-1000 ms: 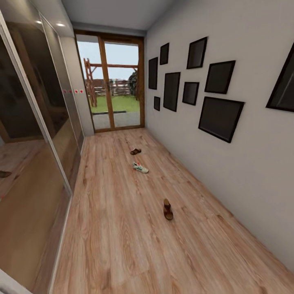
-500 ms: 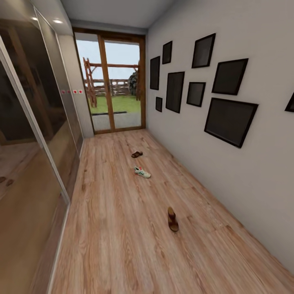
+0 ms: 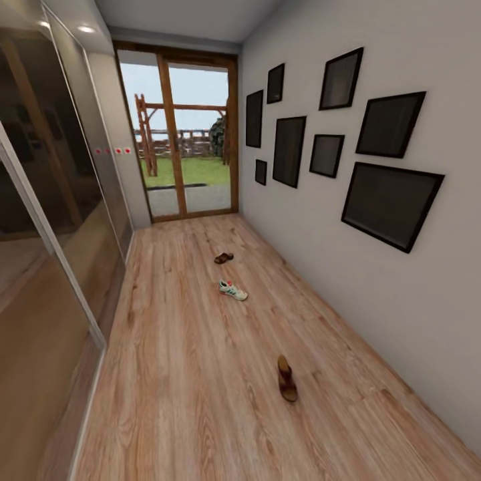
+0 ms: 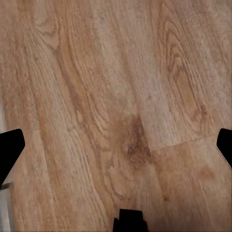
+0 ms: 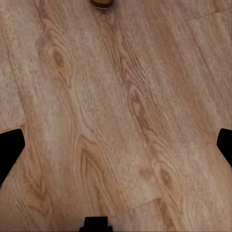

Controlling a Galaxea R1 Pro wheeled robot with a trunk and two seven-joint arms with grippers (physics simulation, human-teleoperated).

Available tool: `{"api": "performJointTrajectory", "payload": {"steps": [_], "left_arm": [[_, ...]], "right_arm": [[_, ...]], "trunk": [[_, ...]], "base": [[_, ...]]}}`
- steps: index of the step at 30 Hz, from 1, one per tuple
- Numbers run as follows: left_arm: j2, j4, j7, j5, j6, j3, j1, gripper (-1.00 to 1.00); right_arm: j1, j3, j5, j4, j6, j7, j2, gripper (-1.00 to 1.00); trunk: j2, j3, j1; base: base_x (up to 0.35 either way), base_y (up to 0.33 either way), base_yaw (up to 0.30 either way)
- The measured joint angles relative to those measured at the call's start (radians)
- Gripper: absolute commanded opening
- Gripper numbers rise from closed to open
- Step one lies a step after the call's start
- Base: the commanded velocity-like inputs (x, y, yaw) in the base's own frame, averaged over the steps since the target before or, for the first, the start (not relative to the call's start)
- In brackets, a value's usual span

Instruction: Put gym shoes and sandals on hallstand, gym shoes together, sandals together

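On the corridor floor (image 3: 187, 374) a brown sandal (image 3: 287, 378) lies nearest me, right of the middle. Further down the corridor is one white gym shoe (image 3: 232, 290) with green stripes. Past it lies the second sandal (image 3: 224, 258). The hallstand is out of view. My left gripper (image 4: 116, 147) hangs open over bare planks, with its dark fingertips (image 4: 10, 151) at the picture's edges. The right gripper (image 5: 116, 147) is open too, above the floor, and a brown rounded sandal tip (image 5: 102, 3) shows at the frame's edge beyond it.
Mirrored sliding doors (image 3: 47, 220) run along the left side. The right wall (image 3: 347, 267) carries several black picture frames (image 3: 391, 204). A wood-framed glass door (image 3: 187, 133) closes the far end, with a garden behind it.
The whole head view has shifted: the camera has moved forward and the shoes sit lower in the picture. The shoes themselves have not moved on the floor.
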Motion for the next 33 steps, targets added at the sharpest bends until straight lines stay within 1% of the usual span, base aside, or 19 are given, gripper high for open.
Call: {"api": "performJointTrajectory", "payload": {"steps": [7,18,27,33], "left_arm": [[0.0,0.0,0.0,0.0,0.0,0.0,0.0,1.0],[0.0,0.0,0.0,0.001,0.0,0.0,0.0,1.0],[0.0,0.0,0.0,0.001,0.0,0.0,0.0,1.0],[0.0,0.0,0.0,0.002,0.0,0.001,0.0,1.0]], "right_arm": [[0.0,-0.001,0.0,-0.001,0.0,0.0,0.0,1.0],[0.0,-0.001,0.0,-0.003,0.0,0.0,0.0,1.0],[0.0,-0.001,0.0,-0.002,0.0,0.0,0.0,1.0],[0.0,-0.001,0.0,-0.002,0.0,0.0,0.0,1.0]], "trunk": [[0.0,-0.001,0.0],[0.0,-0.01,0.0],[0.0,-0.012,0.0],[0.0,-0.012,0.0]], "base": [[0.337,0.0,0.033],[0.337,0.0,0.154],[0.337,0.005,0.027],[0.336,0.076,0.002]]}}
